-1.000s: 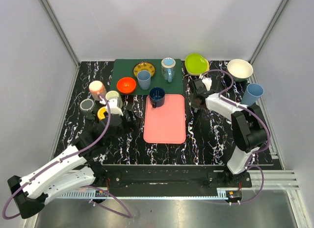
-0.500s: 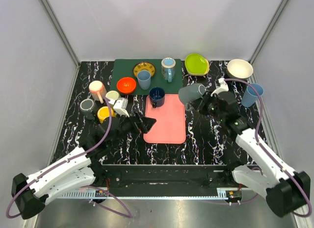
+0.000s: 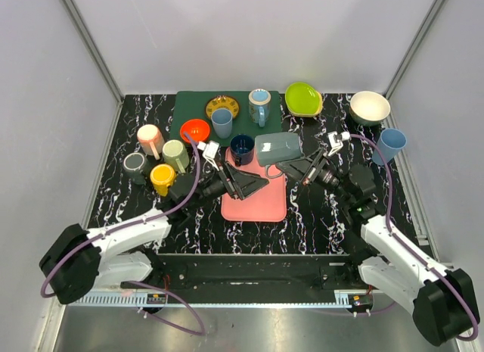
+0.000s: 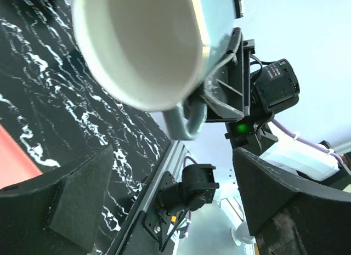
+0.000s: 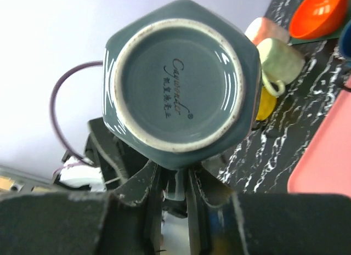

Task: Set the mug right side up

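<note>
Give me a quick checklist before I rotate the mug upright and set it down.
1. Right gripper shut on the grey mug by its handle: ok.
2. Mug upright: not ok, it lies sideways, mouth towards the left gripper.
3. Left gripper open and off the mug: ok.
4. Bare pink tray below for landing: ok.
5. Clearance to the navy mug beside it: cannot tell.

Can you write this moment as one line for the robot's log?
mug: sideways, held in the air between the arms | right gripper: shut on mug handle | left gripper: open, facing mug's mouth | task: not upright yet
</note>
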You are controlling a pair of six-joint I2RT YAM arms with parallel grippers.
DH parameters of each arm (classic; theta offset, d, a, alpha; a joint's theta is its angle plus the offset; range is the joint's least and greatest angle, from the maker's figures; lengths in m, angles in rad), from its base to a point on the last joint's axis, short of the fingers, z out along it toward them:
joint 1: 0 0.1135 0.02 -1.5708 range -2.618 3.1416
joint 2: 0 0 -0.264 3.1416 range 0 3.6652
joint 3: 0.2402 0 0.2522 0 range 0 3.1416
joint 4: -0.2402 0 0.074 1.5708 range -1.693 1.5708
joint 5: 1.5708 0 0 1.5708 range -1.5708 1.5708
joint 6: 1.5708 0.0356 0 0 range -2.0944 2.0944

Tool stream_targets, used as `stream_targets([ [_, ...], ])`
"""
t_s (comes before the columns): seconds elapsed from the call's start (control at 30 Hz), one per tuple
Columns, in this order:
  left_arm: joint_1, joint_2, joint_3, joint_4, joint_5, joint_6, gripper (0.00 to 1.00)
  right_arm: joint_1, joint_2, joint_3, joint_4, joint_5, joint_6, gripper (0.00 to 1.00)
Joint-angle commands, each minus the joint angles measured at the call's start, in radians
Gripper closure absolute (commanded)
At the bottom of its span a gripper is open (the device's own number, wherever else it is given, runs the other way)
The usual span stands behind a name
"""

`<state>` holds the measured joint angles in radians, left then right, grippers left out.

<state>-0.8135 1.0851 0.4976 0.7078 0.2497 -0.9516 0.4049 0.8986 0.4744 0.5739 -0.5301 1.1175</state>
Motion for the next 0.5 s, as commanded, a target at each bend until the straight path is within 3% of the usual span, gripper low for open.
stream_targets([
  [0.0,0.005,0.097,0.070,0.326,0.120,-0.120,0.11,-0.003,-0.047,0.035,0.275,-0.076,0.082,1.00],
  [0.1,0.005,0.176,0.071,0.465,0.128,-0.171,0.16,-0.003,-0.070,0.052,0.227,-0.099,0.058,1.00],
  [0.27,0.005,0.236,0.116,0.539,0.145,-0.225,0.25,-0.003,-0.115,0.047,0.166,-0.114,0.016,1.00],
  [0.47,0.004,0.291,0.153,0.614,0.151,-0.295,0.50,-0.003,-0.156,0.035,0.081,-0.114,-0.043,1.00],
])
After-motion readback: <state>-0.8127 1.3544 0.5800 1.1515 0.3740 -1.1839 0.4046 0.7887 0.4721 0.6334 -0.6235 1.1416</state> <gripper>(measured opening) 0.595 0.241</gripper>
